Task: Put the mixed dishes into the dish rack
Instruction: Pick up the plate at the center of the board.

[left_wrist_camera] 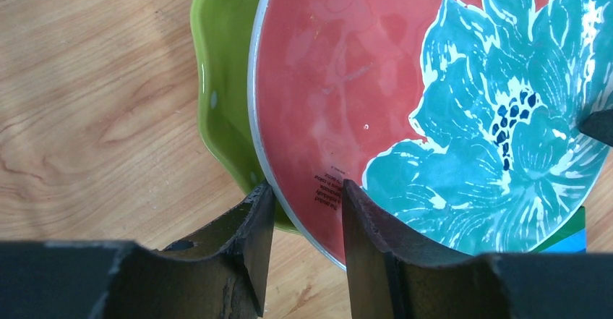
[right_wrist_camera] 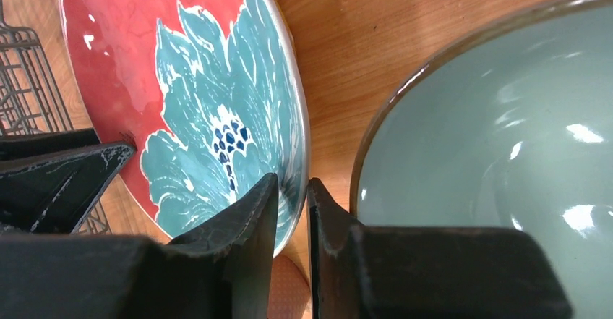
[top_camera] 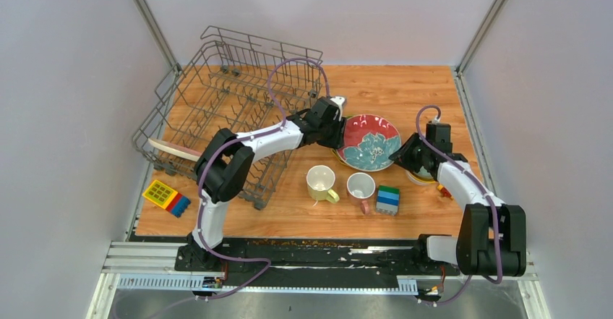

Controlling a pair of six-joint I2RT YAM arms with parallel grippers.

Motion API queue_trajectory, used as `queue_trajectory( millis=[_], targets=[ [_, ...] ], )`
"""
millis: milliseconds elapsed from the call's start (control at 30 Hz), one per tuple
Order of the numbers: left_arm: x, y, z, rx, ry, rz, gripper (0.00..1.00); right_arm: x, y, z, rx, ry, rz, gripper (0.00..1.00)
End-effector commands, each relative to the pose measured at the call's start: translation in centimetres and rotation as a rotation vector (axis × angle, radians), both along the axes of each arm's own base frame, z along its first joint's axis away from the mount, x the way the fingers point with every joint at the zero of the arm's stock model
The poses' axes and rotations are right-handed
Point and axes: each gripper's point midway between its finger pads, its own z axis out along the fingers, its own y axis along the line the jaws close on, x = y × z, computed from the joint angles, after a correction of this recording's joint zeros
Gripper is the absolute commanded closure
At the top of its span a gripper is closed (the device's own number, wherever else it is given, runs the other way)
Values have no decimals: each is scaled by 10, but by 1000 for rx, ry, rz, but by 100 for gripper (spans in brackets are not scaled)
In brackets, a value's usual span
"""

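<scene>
A red plate with a teal flower lies right of the grey wire dish rack, over a green scalloped plate. My right gripper is part open at the red plate's right rim. My left gripper is at its left rim; in the left wrist view the jaws stand apart with the rim running between them. A pale green bowl sits beside my right gripper. A pale yellow mug and a white pink-handled mug stand in front. A white-pink plate stands in the rack.
Stacked green-blue blocks stand right of the mugs. A yellow and coloured block set lies in front of the rack. The rack's wires show at the left in the right wrist view. Grey walls enclose the table.
</scene>
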Motion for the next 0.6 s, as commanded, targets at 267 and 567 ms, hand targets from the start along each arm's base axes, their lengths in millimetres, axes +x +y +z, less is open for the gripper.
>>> queue_trajectory(
  millis=[267,567],
  targets=[
    [-19,-32,58,-153,-68,-132,65,13,30,52,123,-200,123,70],
    [-23,-34,62,-162,-72,-157,68,15,35,61,183,-240,101,75]
  ],
)
